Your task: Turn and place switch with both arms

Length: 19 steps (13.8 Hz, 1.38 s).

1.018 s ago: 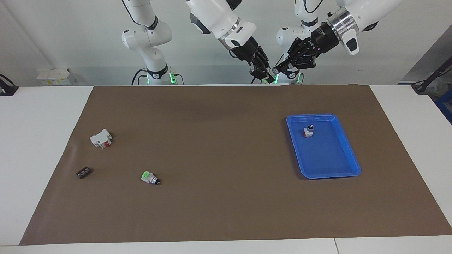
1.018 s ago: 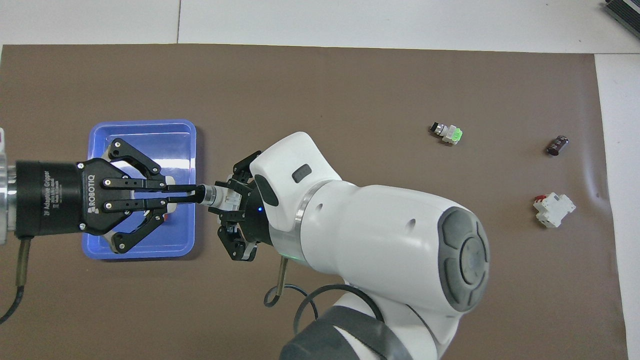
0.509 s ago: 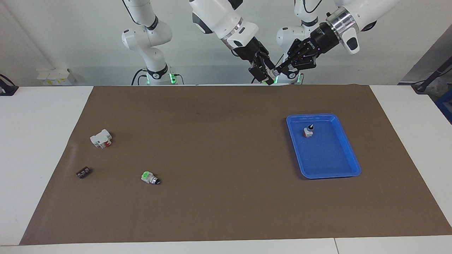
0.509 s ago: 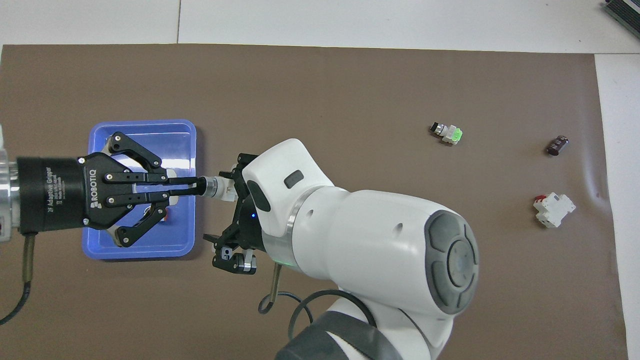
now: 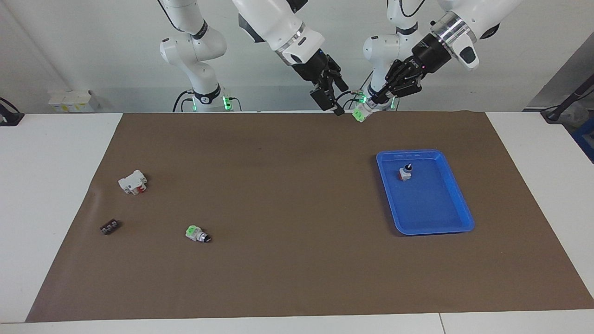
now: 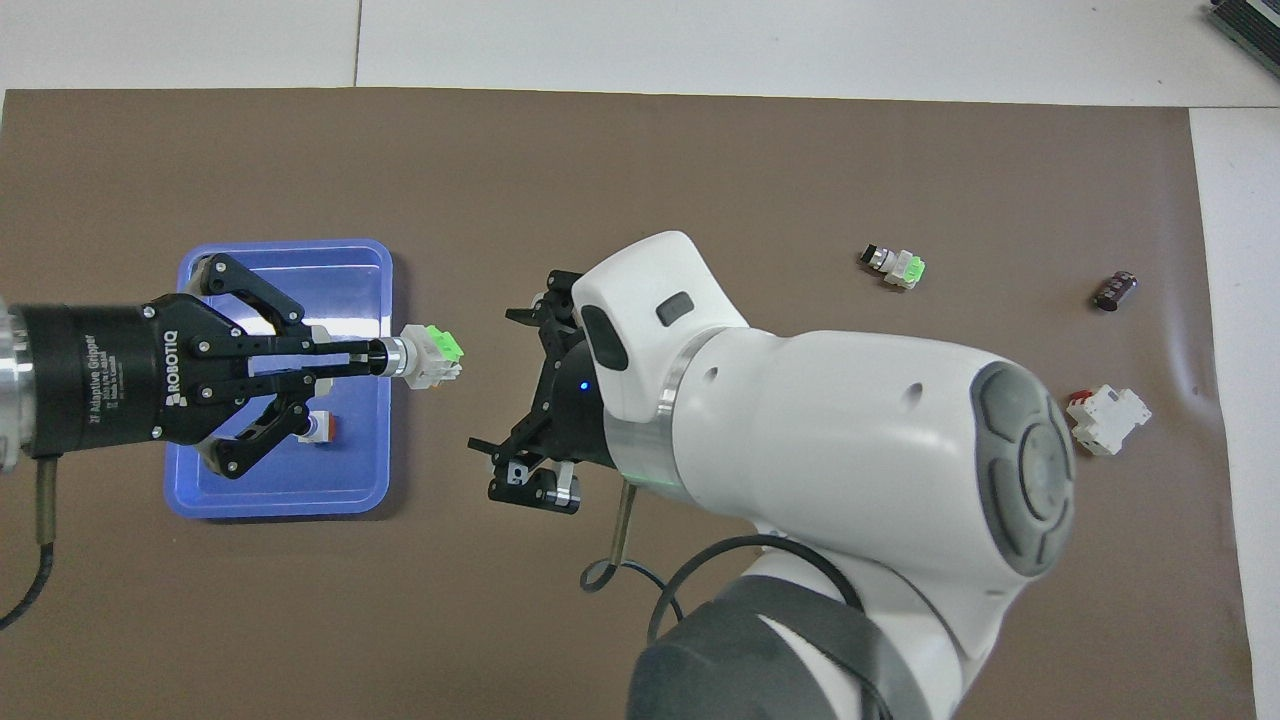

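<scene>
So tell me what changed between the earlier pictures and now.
The right pincer let go of the switch, opened and drew back toward its own end. The left pincer now holds the switch alone by its knob, beside the tray. The tray's red-based switch and the parts on the mat did not move.

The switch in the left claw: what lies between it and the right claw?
Nothing. The overhead view shows only bare brown mat under the gap between the switch and the right claw.
</scene>
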Each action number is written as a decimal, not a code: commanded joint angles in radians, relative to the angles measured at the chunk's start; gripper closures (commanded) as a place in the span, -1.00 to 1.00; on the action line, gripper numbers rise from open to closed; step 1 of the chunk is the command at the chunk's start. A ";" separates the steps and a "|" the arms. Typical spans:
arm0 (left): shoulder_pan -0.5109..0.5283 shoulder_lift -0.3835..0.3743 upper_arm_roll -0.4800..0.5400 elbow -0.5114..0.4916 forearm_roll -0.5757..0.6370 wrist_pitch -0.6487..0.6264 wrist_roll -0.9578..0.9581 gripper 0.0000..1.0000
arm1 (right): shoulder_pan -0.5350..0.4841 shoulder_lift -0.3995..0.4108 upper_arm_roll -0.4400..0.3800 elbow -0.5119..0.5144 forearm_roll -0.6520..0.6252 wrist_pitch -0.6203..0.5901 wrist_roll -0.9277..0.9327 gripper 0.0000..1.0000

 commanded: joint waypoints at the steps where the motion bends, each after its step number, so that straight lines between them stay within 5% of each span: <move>1: 0.015 -0.008 -0.005 -0.015 0.077 0.012 0.138 1.00 | -0.088 -0.021 0.013 -0.009 0.013 -0.034 0.026 -1.00; 8: 0.083 0.001 -0.003 -0.109 0.259 0.038 0.751 1.00 | -0.258 -0.024 -0.002 -0.041 -0.051 -0.030 0.052 -1.00; 15: 0.184 0.153 -0.001 -0.113 0.398 0.101 1.231 1.00 | -0.285 -0.019 -0.002 -0.035 -0.419 -0.034 0.766 -1.00; 19: 0.187 0.247 -0.003 -0.112 0.584 0.134 1.361 1.00 | -0.338 -0.022 -0.004 -0.027 -0.474 -0.169 0.977 -1.00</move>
